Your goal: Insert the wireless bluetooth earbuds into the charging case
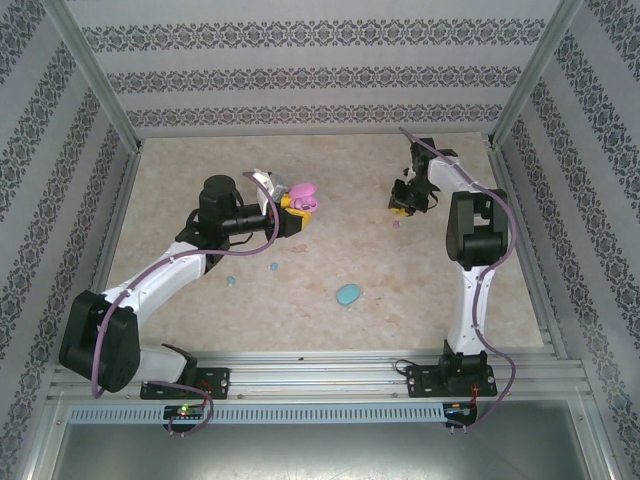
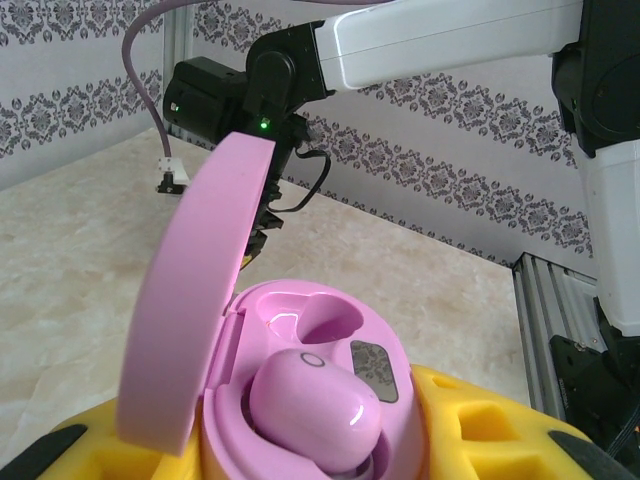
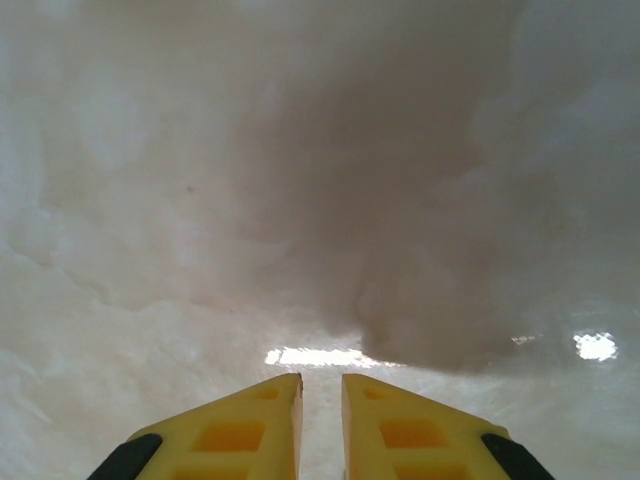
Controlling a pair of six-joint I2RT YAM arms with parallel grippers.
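My left gripper [image 1: 288, 203] is shut on the open pink charging case [image 2: 330, 400] and holds it above the table, its lid [image 2: 195, 300] standing up on the left. One pink earbud [image 2: 312, 405] sits in the near socket; the far socket [image 2: 325, 325] is empty. My right gripper [image 3: 322, 380] hovers low over the bare table. Its yellow fingertips [image 3: 280, 400] are almost together, with nothing between them. In the top view a tiny pink earbud [image 1: 397, 224] lies on the table right beside the right gripper [image 1: 400, 207]. Two light-blue earbuds [image 1: 272, 266] [image 1: 230, 281] lie near the left arm.
A closed light-blue oval case [image 1: 348, 294] lies on the table between the arms, toward the front. The right arm [image 2: 450, 40] crosses the top of the left wrist view. Patterned walls and metal posts [image 1: 100, 90] enclose the table.
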